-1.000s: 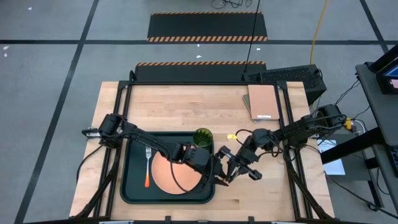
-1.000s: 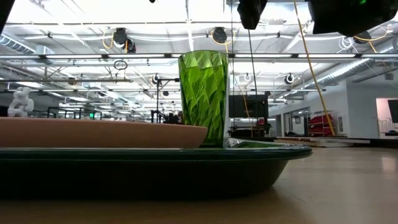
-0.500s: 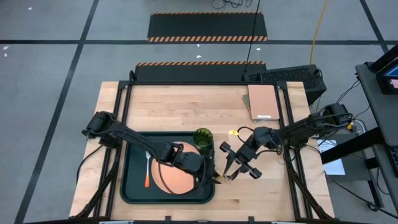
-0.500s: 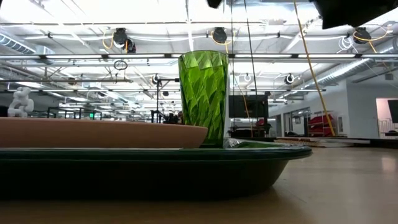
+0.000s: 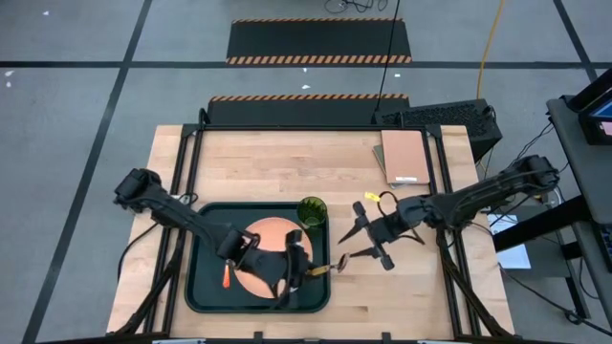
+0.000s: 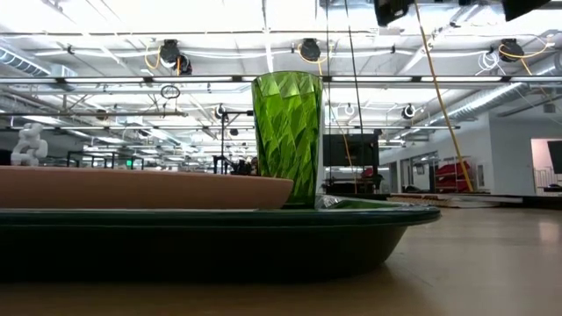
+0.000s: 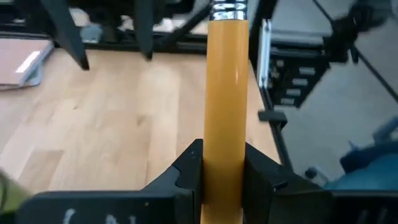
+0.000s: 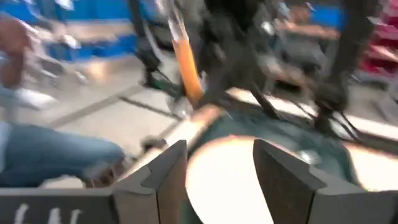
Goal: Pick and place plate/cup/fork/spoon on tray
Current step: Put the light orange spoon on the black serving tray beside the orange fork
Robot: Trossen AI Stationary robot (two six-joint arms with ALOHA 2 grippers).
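Observation:
The dark green tray (image 5: 197,287) holds the salmon-orange plate (image 5: 270,241), the green cup (image 5: 311,211) upright at its far right corner, and the fork (image 5: 226,279), whose red-orange handle shows beside the left arm. My left gripper (image 5: 308,270) is over the tray's right part, shut on the spoon (image 5: 330,267). The spoon's metal bowl points toward the table's right edge. My right gripper (image 5: 359,239) stands open just right of the tray, with nothing between its fingers. In the low view the cup (image 6: 287,136) and plate (image 6: 132,186) rest on the tray (image 6: 211,233). My left gripper pinches the spoon's yellow-orange handle (image 7: 224,140) between its two fingers (image 7: 189,171), which lie across it. The handle runs on past the fingertips to the metal neck (image 7: 230,9). The spoon lies about level above the tray's right rim, and the low view shows nothing of it on the tray.
A tan notebook-like pad (image 5: 403,156) lies at the table's far right, with a black device (image 5: 440,117) behind it. Bare wood spreads across the far half of the table (image 5: 268,162) and right of the tray. A person's legs show in the right wrist view.
My right gripper has opened, let go of the spoon and drawn back toward the table's far edge. My left gripper keeps the spoon and has carried it a little toward the left, over the tray's right rim.

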